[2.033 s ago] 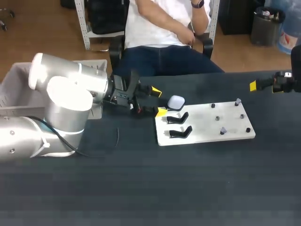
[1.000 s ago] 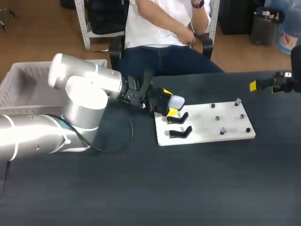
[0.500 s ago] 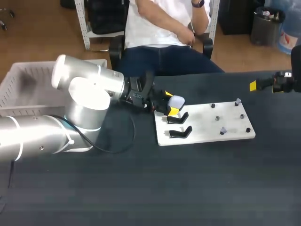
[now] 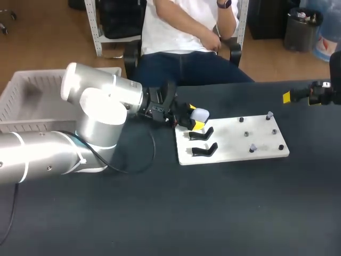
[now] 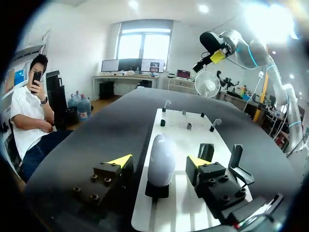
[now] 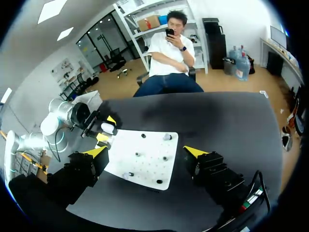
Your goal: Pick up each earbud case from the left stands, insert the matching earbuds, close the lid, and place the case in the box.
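Squarely between the open fingers of the left gripper (image 5: 160,162) stands the white earbud case (image 5: 161,151), upright on its black stand (image 5: 157,189) with the lid closed. One yellow-tipped finger (image 5: 120,161) sits on each side of the case, with a slim gap showing on both sides, so the gripper brackets it without holding anything. Just beside the gripper, on the side toward the robot, two more black stands (image 4: 201,133) (image 4: 204,150) are bare. All three stands sit at the near end of a white board (image 4: 234,143). Ahead of the fingers, the board's far end carries several small dark pegs (image 4: 246,134); what sits on them is too small to make out. The board lies flat on the dark table (image 4: 213,213).

Behind the left gripper, past the bulk of its own silver arm (image 4: 90,114), a pale slatted box (image 4: 21,101) sits at the table's far left corner.

Well apart from the board, the right gripper (image 6: 146,151) hangs at the table's right edge, raised above the surface. Its fingers are spread wide with nothing between them, and the board and the left gripper lie out ahead of it.
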